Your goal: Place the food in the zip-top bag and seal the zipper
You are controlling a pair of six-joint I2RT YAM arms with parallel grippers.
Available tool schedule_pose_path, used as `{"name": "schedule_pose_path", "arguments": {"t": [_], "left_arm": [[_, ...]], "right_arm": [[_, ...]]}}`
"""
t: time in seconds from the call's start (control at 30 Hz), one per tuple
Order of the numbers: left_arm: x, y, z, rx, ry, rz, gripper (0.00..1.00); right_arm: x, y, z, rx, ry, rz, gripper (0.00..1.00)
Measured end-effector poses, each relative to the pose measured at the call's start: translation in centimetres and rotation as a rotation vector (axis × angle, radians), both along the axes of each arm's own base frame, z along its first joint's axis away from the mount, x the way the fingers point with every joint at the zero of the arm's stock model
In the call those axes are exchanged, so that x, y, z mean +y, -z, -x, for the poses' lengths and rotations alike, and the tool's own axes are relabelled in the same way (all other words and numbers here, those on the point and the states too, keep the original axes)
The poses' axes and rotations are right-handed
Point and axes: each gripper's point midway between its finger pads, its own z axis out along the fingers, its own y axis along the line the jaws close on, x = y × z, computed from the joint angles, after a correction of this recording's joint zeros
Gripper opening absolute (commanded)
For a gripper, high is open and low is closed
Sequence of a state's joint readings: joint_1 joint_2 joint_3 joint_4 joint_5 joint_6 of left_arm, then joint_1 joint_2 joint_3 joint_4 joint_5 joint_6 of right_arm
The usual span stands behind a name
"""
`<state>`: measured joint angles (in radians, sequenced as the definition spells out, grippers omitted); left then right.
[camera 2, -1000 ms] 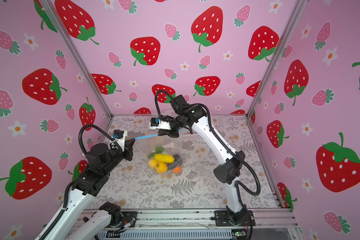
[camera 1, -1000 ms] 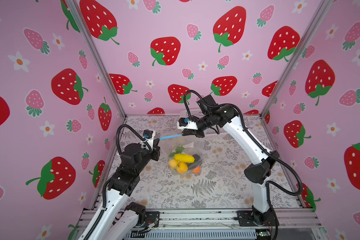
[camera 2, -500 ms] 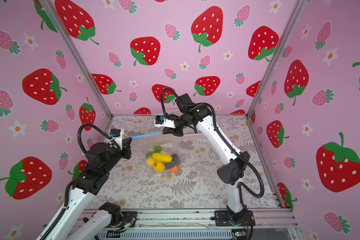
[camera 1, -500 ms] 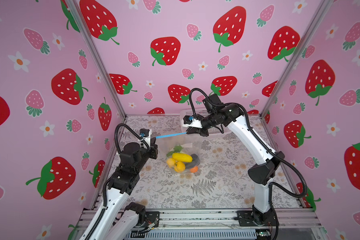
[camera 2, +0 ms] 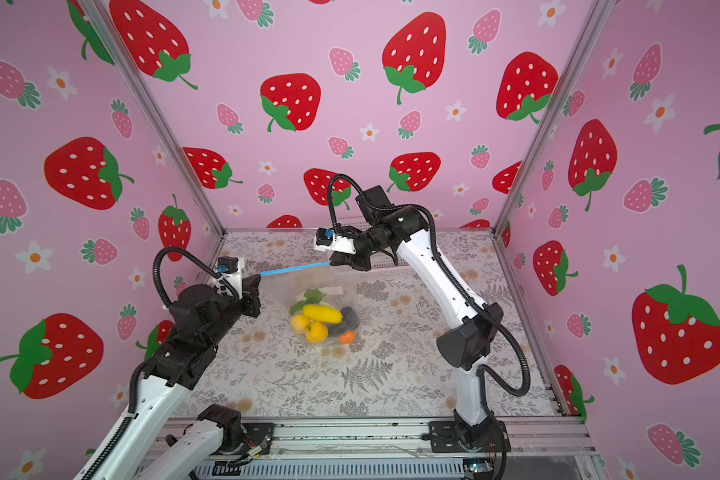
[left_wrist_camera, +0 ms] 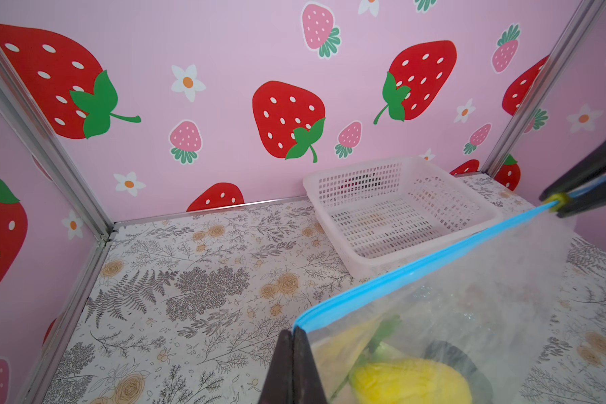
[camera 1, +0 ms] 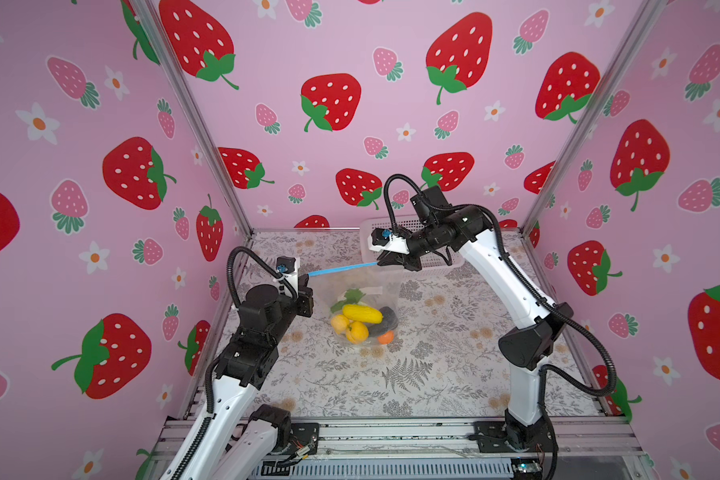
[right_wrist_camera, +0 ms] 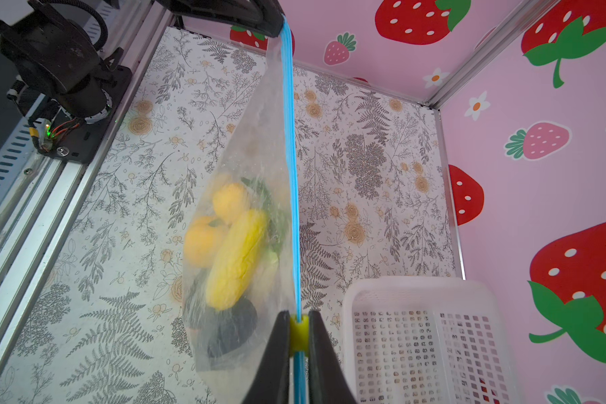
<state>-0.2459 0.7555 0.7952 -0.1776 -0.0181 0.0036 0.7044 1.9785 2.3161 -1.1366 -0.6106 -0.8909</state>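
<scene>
Since the earlier frames my right gripper (camera 1: 385,262) has drawn further from the left gripper (camera 1: 306,282), so more of the zipper (camera 1: 341,269) now shows between them.

In both top views the zip-top bag (camera 1: 366,291) hangs between the arms above the middle of the table (camera 1: 433,374). The food (camera 1: 360,320) has slumped to its bottom, and I cannot tell whether it rests on the table. The zipper's long axis runs from the left gripper to the right one, climbing slightly towards the back wall. The white basket (camera 1: 454,262) sits behind it.

In the left wrist view the left jaws are clenched on the bag's corner, right at the end of the blue strip. The strip stretches straight to the yellow tab (left_wrist_camera: 558,200).

In the right wrist view the right jaws are pinched on that yellow tab (right_wrist_camera: 298,332). The strip runs taut from it to the left gripper, with the bag's mouth facing upward. A little blue strip carries on past the tab (how much, I cannot tell), so I judge the seal is nearly finished.

To finish well I would hold the left grip as a fixed anchor. I would pull the tab dead along the strip's line, without twisting or lifting. The strip should stay taut so the tab does not ride off or crumple the plastic.
</scene>
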Motion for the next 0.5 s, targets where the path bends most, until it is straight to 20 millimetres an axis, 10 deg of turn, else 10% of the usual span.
{"name": "schedule_pose_path", "arguments": {"t": [0.5], "left_arm": [[0.16, 0.06, -0.01, 0.002, -0.005, -0.001, 0.0]], "right_arm": [[-0.69, 0.05, -0.67, 0.003, 0.021, 0.001, 0.12]]}}
